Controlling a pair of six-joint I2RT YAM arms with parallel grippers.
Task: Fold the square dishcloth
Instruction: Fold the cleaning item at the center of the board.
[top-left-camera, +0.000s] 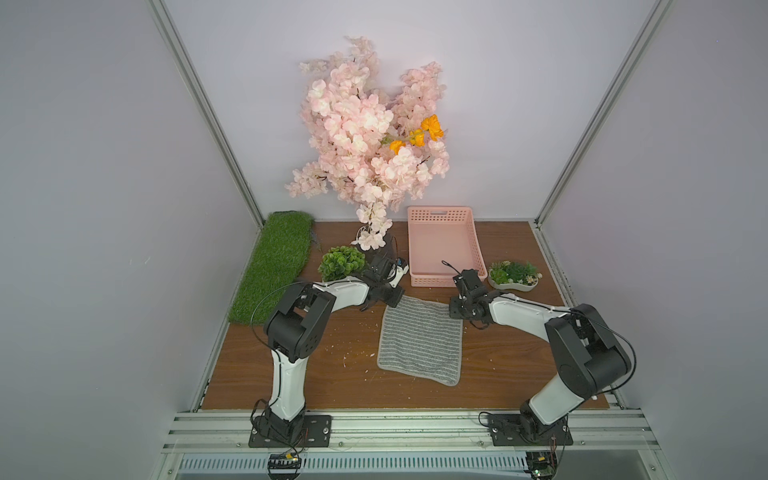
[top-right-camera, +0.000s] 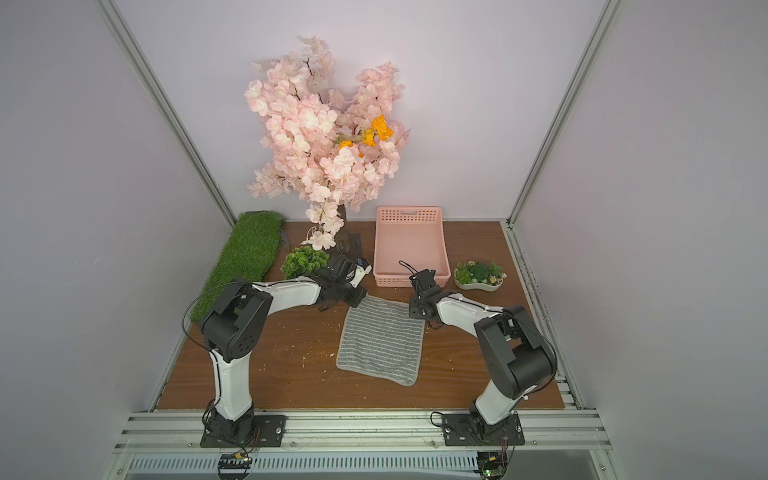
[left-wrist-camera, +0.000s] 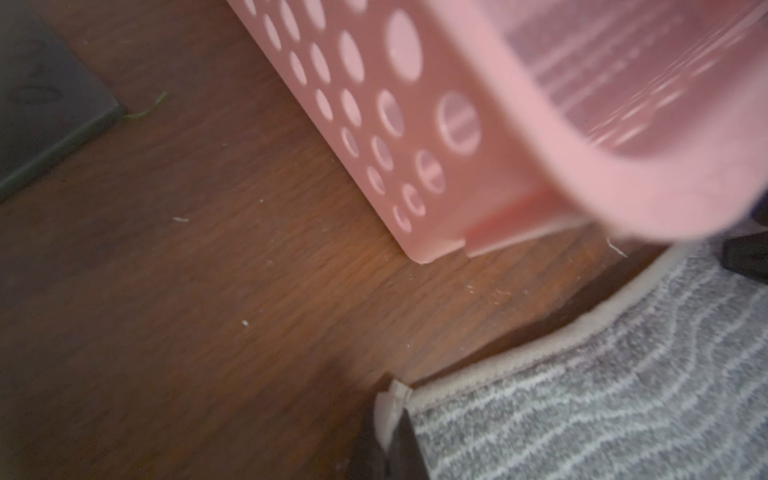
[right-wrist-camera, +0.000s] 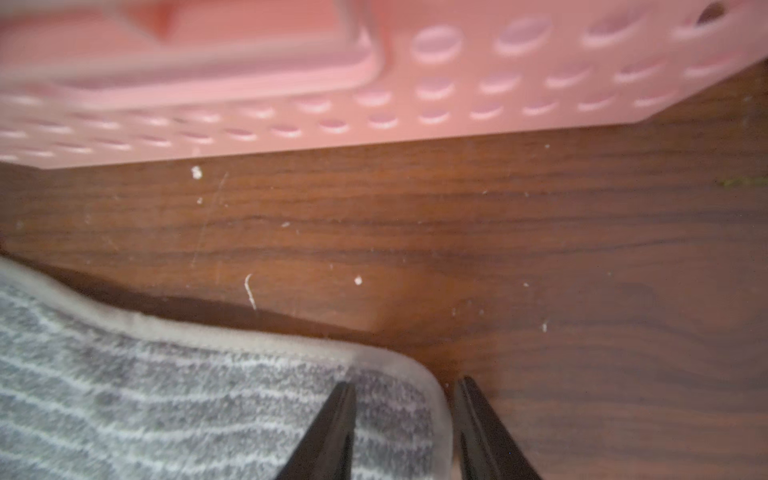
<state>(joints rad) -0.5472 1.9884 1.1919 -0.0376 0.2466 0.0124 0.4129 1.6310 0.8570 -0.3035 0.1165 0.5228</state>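
The cloth (top-left-camera: 420, 337) is spread flat on the table (top-left-camera: 316, 374), just in front of the basket (top-left-camera: 440, 218) and between the two arms, with its near edge a little wavy. Its far left corner is pinched in the left gripper (left-wrist-camera: 390, 419), whose jaws are closed on the edging, as the left wrist view shows. The right gripper (right-wrist-camera: 403, 386) is set astride the far right corner with its jaws partly apart. One finger is over the striped pile and the other over bare wood just beside the hem, so nothing is clamped there yet. The cloth is judged to be light, soft and limp: it will sag and drape from whatever points are held, and no stiffness can be counted on to carry the fold. The pile looks napped rather than slippery, but the thin hem could be drawn out of a shallow pinch. It is best taken at the two far corners, well in past the edging, so that the far edge can be raised evenly and laid onto the near one.
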